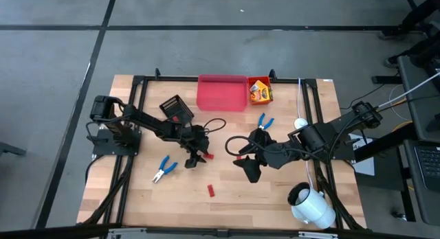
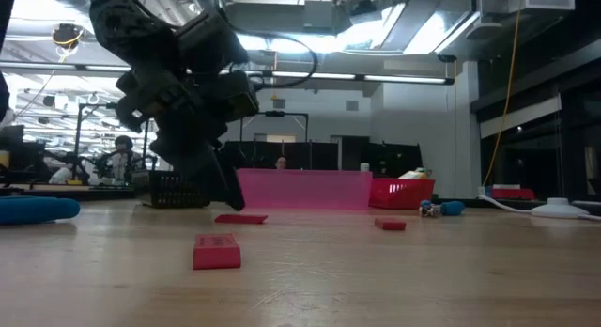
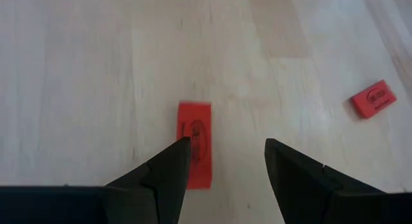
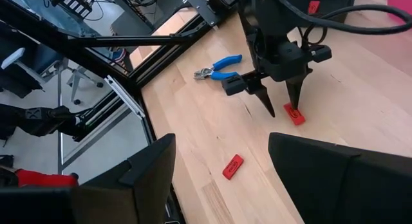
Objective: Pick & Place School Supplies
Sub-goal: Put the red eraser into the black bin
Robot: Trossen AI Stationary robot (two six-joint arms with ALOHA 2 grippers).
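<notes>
From my left wrist camera, the small flat red rectangular eraser-like piece (image 3: 194, 144) lies on the pale wooden desk (image 3: 96, 69) partly under one of my left fingers (image 3: 168, 169), off-centre toward that finger rather than midway in the gap. Its long axis points away from the camera, across the line on which the fingers close, so they would pinch it over its short width once I shift sideways to centre it. The left gripper (image 1: 194, 158) stands partly open just above the desk, holding nothing. The right gripper (image 1: 251, 168) is also partly open and empty, farther from this piece, so I judge the left arm the one to take it. The piece is bright red with a dark oval stamp on its top face, thin and lying flat; a second like it (image 3: 373, 98) sits well apart.
</notes>
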